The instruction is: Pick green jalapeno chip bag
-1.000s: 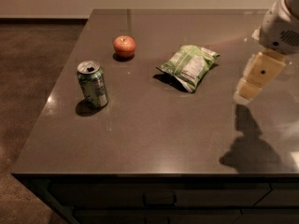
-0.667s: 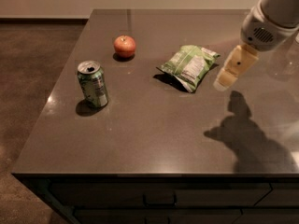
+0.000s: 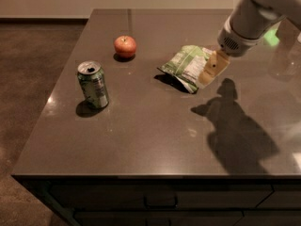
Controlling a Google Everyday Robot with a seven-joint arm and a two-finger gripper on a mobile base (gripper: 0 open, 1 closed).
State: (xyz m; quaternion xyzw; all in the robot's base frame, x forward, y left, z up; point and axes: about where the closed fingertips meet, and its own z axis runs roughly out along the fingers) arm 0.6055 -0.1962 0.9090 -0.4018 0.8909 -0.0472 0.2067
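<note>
1. Leftward is where the tool has travelled since the earlier frames. It was well to the right of the crinkled light-green foil jalapeno chip bag and now sits at the bag's right end. The bag and the other things have not shifted.
2. Well to the left of the bag and nearer the front edge, an opened green aluminium soda can stands upright on the dark grey-brown desk. A round red apple lies left of the bag and a little farther back. The bag itself lies flat near the middle of the desk, white label panel up.
3. Progress, as I judge it: the approach is nearly done, but the pick is not. The bag rests on the desk, unlifted, so the descent, the closing and the lift are left.
4. The pale yellow tip of the tool overlaps the bag's right end in this view. I cannot tell whether it touches the foil or hangs above it. Its shadow falls apart from it, to the right of the bag, which suggests some height. The tool is wide open, and it carries nothing.
</note>
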